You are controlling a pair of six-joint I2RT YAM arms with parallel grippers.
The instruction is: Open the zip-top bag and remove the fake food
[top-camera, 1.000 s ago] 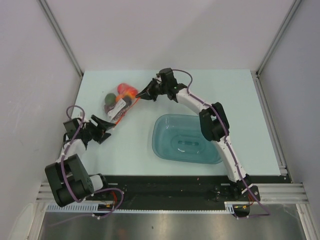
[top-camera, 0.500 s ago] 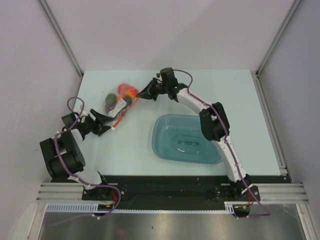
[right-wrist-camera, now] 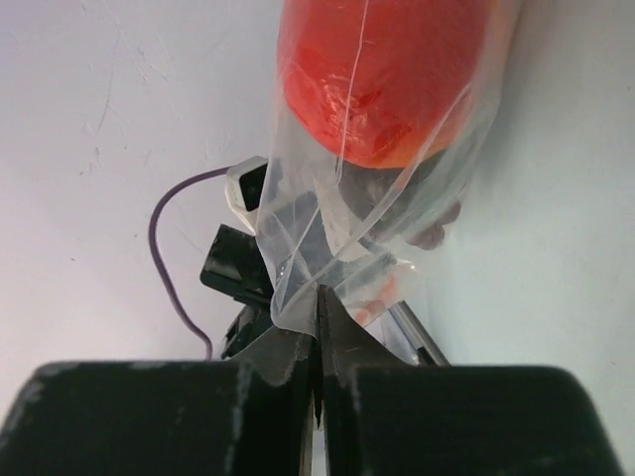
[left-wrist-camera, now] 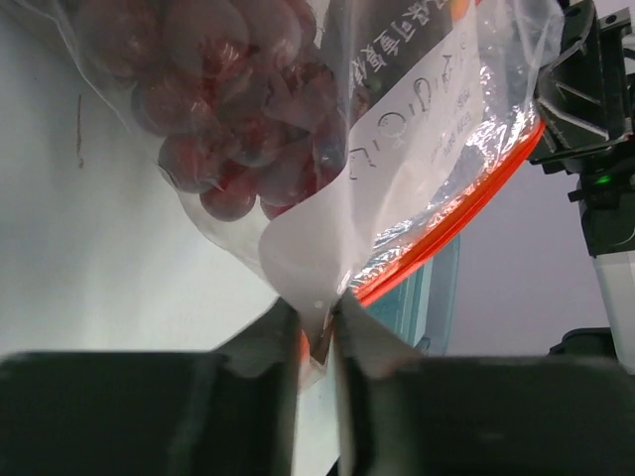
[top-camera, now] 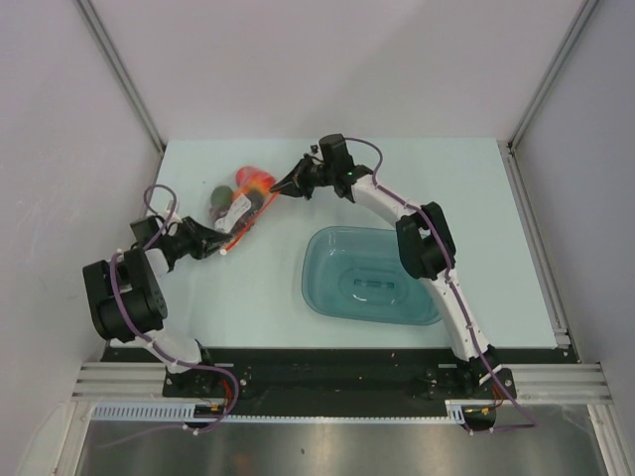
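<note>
1. Close to the left edge of the table (top-camera: 476,188), the left gripper (top-camera: 216,243) points right towards the bag (top-camera: 236,210). Its jaws are drawn narrow and pinch a white flap at the bag's near corner. The arm behind it is folded over the table's near-left corner, close to the side wall (top-camera: 60,149), with little room on that side.
2. Just right of that gripper, the bag lies in the table's far-left part, running from near-left to far-right between the two grippers. The fruits (top-camera: 253,180) are inside it: red and orange ones at the far end, a green one on the left side, and dark-red grapes (left-wrist-camera: 238,129) nearer the left gripper. In the left wrist view the orange zip strip (left-wrist-camera: 466,203) runs along the bag's right edge, down to the pinched flap.
3. At the bag's far-right end, the right gripper (top-camera: 276,188) points left. Its jaws are fully closed on a fold of the clear film, just under an orange-red fruit. Its arm arches back over the table to the near edge.
4. Right of the bag and apart from it, a teal tub (top-camera: 327,288) sits near the table's near edge, with the right arm crossing over its right side.
5. Right of the tub, bare tabletop runs to the right edge and the far-right corner.
</note>
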